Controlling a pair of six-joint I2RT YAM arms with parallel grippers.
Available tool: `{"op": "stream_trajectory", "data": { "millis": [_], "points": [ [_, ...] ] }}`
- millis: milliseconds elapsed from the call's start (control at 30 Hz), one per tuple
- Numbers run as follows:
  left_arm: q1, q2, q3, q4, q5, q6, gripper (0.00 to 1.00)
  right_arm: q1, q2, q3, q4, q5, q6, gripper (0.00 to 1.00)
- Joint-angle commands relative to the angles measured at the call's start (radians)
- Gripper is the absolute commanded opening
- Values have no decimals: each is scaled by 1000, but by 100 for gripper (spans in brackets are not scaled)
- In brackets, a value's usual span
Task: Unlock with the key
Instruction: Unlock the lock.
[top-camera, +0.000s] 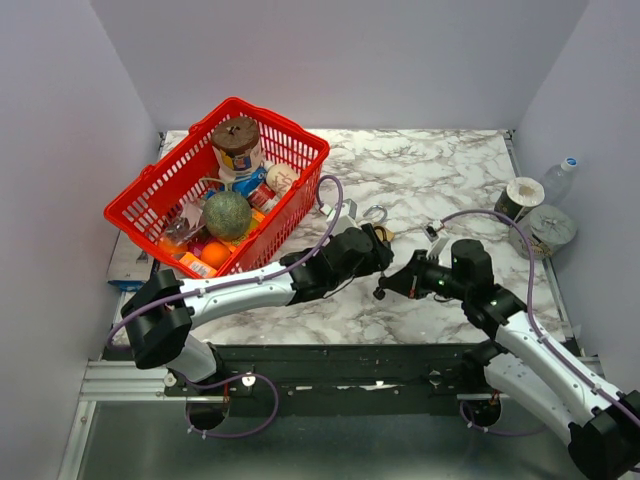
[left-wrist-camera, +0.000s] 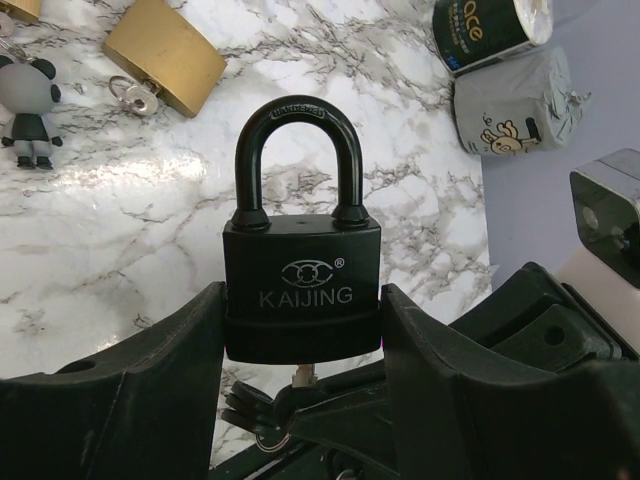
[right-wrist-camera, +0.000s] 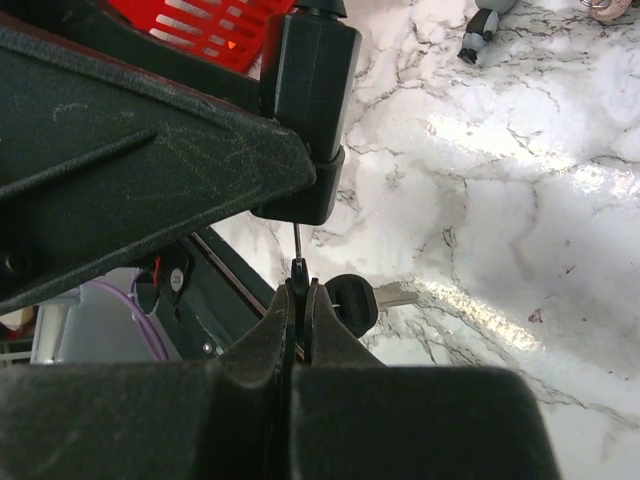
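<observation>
The left hand (left-wrist-camera: 302, 322) pinches the black padlock (left-wrist-camera: 302, 285) by its two side faces and holds it clear of the bench (top-camera: 450, 180), near the front centre. In the left wrist view the shackle (left-wrist-camera: 298, 110) points to 12 o'clock with both legs seated in the body, so the lock reads as locked. The keyway face points to 6 o'clock. The right hand (right-wrist-camera: 300, 300) is pressed together on the key (right-wrist-camera: 297, 245), whose bow is hidden between the fingers. In the right wrist view the padlock lies at 12 o'clock from this hand, and the blade runs straight up into the base of the body, in line with the padlock's long axis. A short length of blade shows below the body, so full seating cannot be confirmed. A second key (right-wrist-camera: 352, 300) hangs at 3 o'clock beside the right hand. The next move probably calls for a twist of the right hand about the blade axis while the left hand resists.
</observation>
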Motion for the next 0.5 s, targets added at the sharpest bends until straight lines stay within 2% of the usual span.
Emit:
{"op": "stream_trajectory", "data": {
  "millis": [0, 467],
  "points": [
    [-35, -30, 34, -26, -39, 13, 0, -13, 14, 31, 58, 145, 27, 1],
    [-50, -30, 20, -24, -27, 28, 0, -13, 63, 86, 95, 222, -22, 1]
  ]
}}
